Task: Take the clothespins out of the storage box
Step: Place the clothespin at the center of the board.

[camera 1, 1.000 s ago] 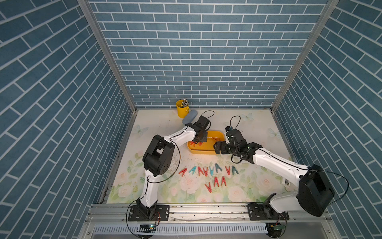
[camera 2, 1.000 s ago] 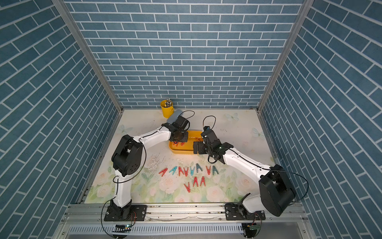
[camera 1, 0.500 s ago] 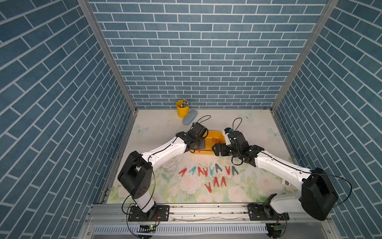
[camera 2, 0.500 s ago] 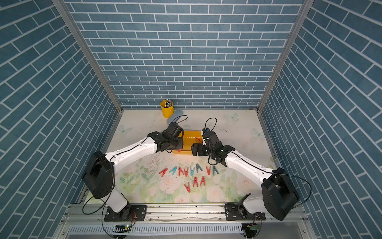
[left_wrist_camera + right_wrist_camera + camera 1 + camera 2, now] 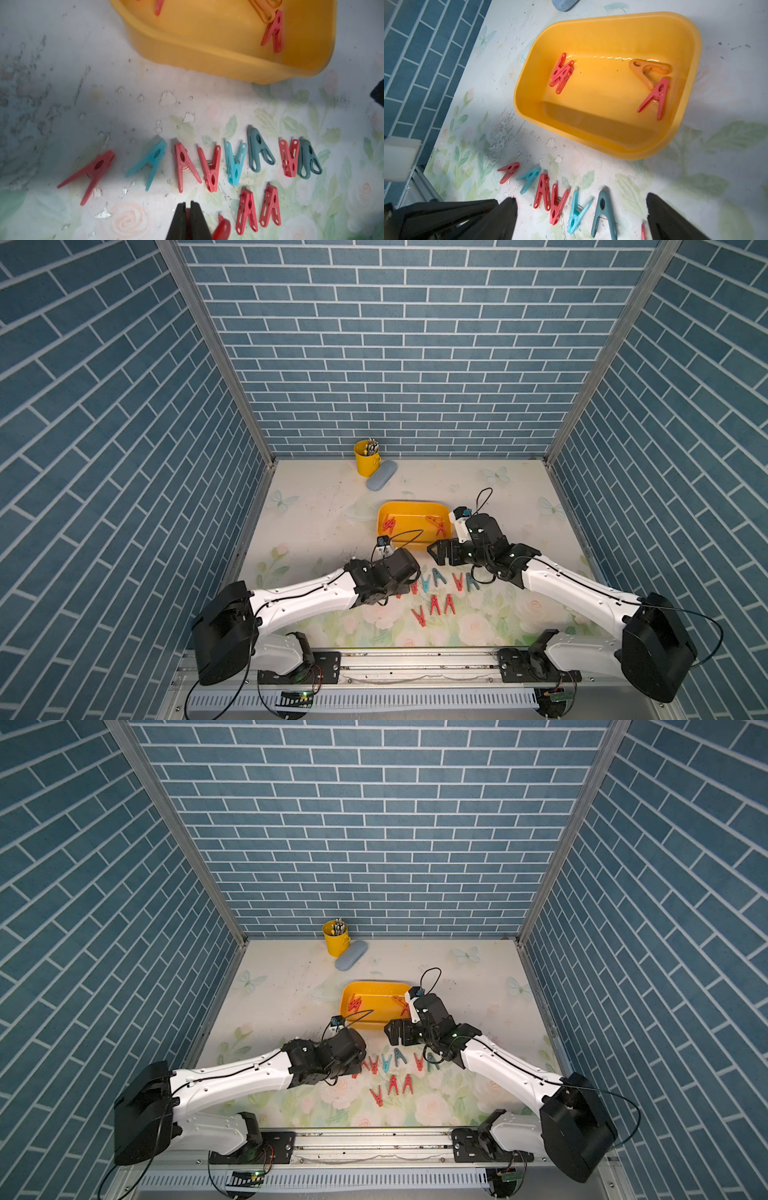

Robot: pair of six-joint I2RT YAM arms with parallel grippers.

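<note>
In a top view we find the box (image 5: 411,504) mid-frame, some clothespins (image 5: 389,524) inside. Only the left wrist view shows the left claw (image 5: 188,204) clenched on a red clothespin (image 5: 188,216); the right claw (image 5: 580,197) gapes, released.

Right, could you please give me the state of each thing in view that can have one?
left gripper, shut on a red clothespin
right gripper, open and empty
storage box, upright, holding a red pair, a lone red pin and an orange pin
clothespins on the table, lying flat in two rows
pen cup, upright, pens inside
grey-blue case, closed, lying flat
</note>
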